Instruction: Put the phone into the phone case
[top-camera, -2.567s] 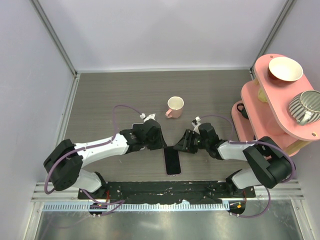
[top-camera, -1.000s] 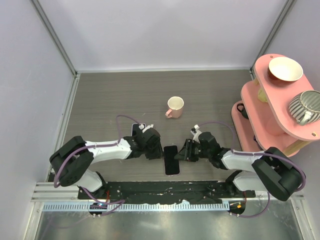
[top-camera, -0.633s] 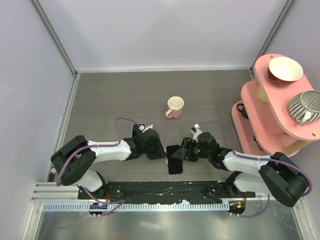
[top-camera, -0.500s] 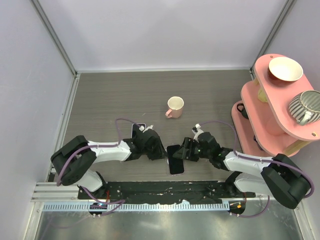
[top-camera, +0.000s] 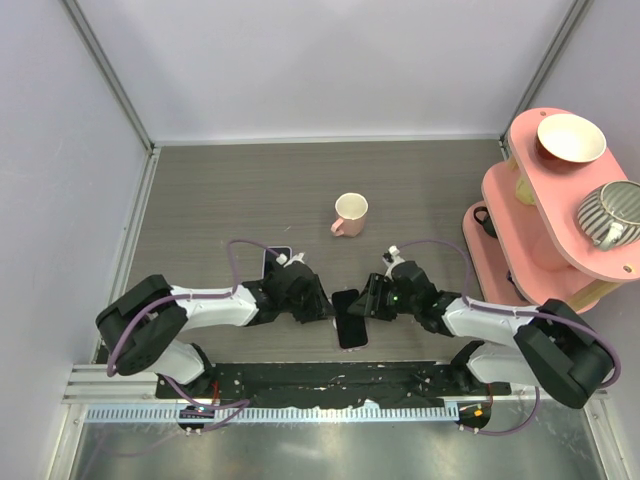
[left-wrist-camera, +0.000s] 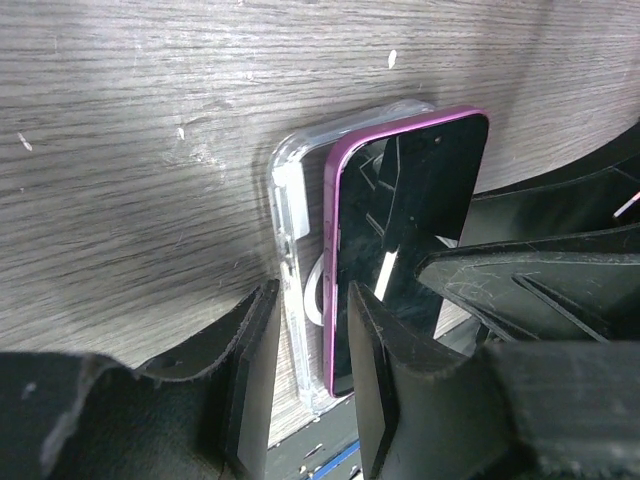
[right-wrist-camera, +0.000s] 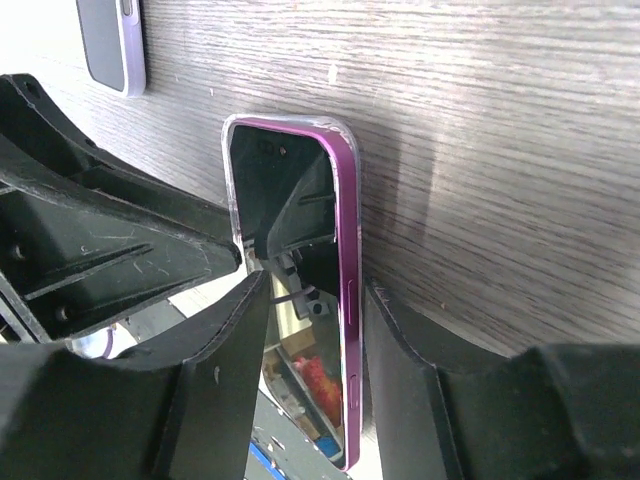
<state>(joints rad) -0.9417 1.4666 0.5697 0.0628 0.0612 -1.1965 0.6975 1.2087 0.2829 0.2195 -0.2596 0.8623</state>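
Observation:
The phone (top-camera: 350, 320), black-screened with a purple rim, lies near the table's front edge between both grippers. In the left wrist view the phone (left-wrist-camera: 405, 230) rests tilted in a clear case (left-wrist-camera: 292, 250), with its left edge raised above the case's left wall. My left gripper (left-wrist-camera: 313, 290) is narrowly open and straddles that case wall and the phone's left edge. In the top view it (top-camera: 322, 310) is at the phone's left. My right gripper (right-wrist-camera: 315, 285) is narrowly open, with one finger over the screen and the other beside the phone's (right-wrist-camera: 300, 230) right edge. In the top view it (top-camera: 368, 305) is at the phone's right.
A second, lavender-rimmed device (top-camera: 276, 259) lies just behind the left gripper and also shows in the right wrist view (right-wrist-camera: 110, 40). A pink mug (top-camera: 350, 211) stands farther back at centre. A pink shelf (top-camera: 520, 190) with a bowl and a striped cup stands at the right.
Both grippers have drawn in towards the front. The phone has shifted slightly to the right.

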